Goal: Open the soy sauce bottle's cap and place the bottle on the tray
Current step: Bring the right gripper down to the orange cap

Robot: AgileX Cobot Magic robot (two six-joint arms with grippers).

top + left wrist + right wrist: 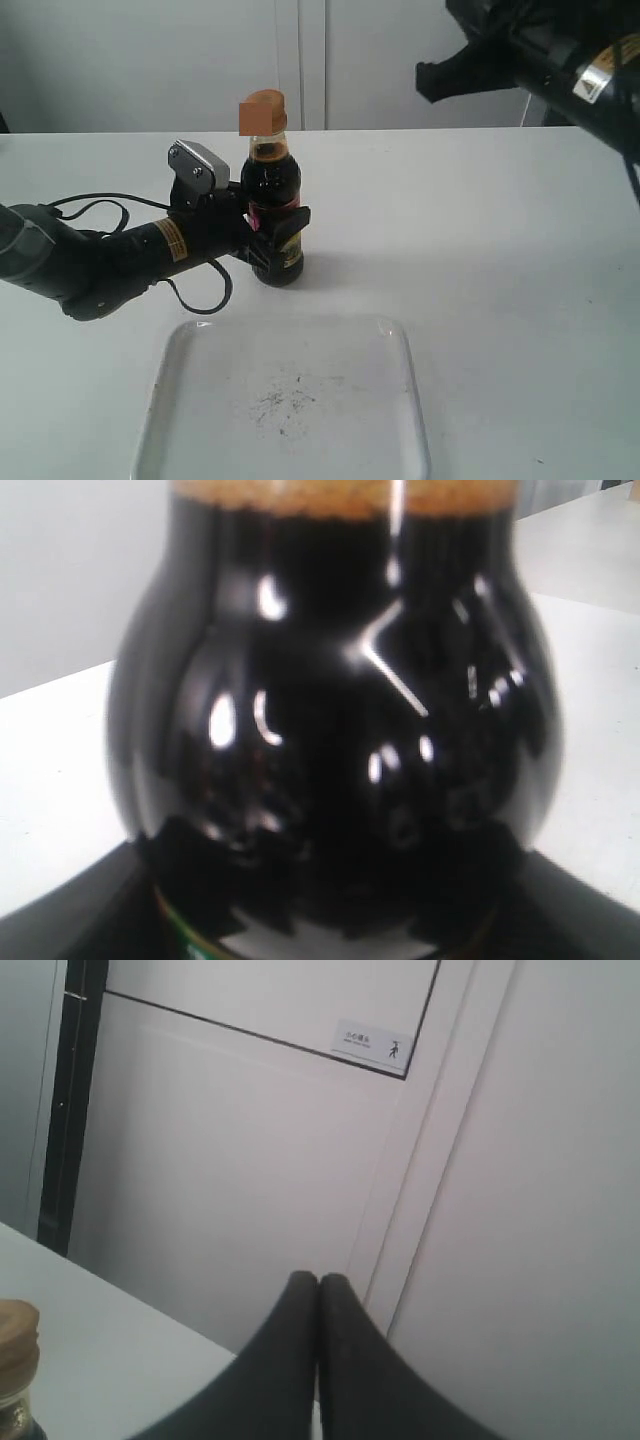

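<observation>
The soy sauce bottle (274,190) stands upright on the white table, dark liquid up to its narrow neck, its orange-gold cap (264,110) down on top. My left gripper (278,232) is shut on the bottle's lower body, around the label. In the left wrist view the bottle (335,720) fills the frame and the fingers show at the bottom corners. My right gripper (432,78) hangs high at the upper right, well away from the bottle; its fingers (318,1290) are pressed together on nothing. The cap (17,1338) shows low in the right wrist view. The tray (285,405) lies in front of the bottle, with dark specks at its centre.
A black cable (100,203) loops on the table beside the left arm. White wall panels (300,60) stand behind the table's far edge. The table (480,260) stretches bare to the right of the bottle.
</observation>
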